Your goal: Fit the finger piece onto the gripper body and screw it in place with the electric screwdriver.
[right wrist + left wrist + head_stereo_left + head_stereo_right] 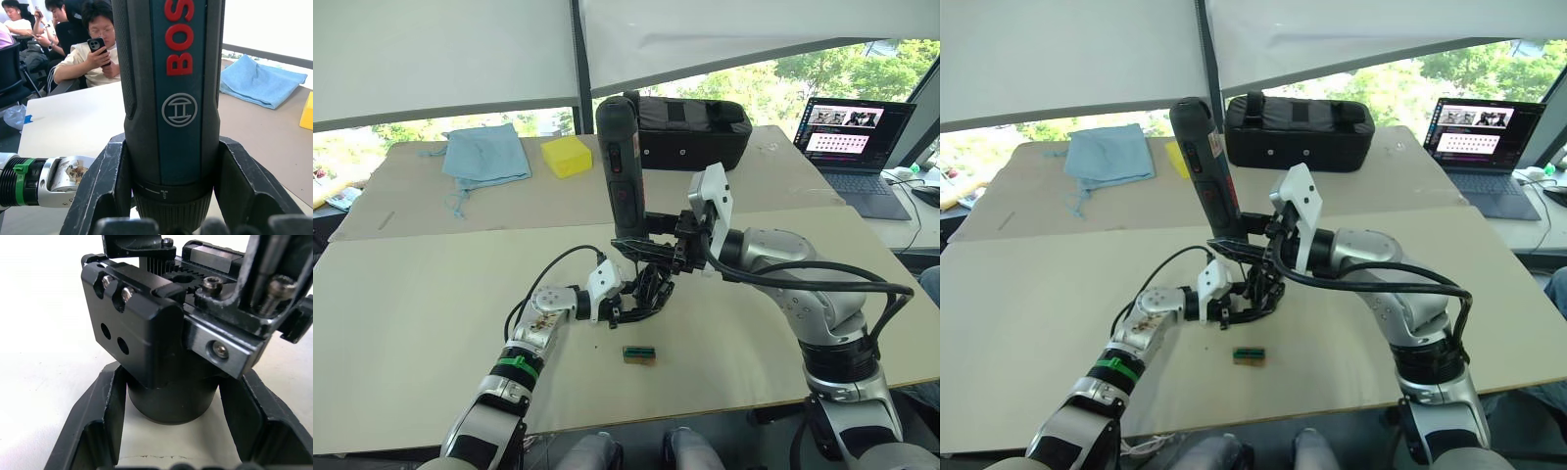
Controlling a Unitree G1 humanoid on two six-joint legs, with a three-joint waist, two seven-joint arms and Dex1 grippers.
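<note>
While clamped, electric screwdriver (621,166) upright.

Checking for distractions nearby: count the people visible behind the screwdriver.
3 at least. One in a light shirt sits behind the electric screwdriver, holding a phone; two more sit further back at the frame's corner. Others may be hidden.

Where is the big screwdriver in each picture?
Left eye: screwdriver upright at centre, held by the right gripper.
Right eye: upright, left of centre.
Left wrist: I cannot pick it out behind the gripper body.
Right wrist: up the middle, clamped between the fingers.
Shared landmark: blue cloth.
</note>
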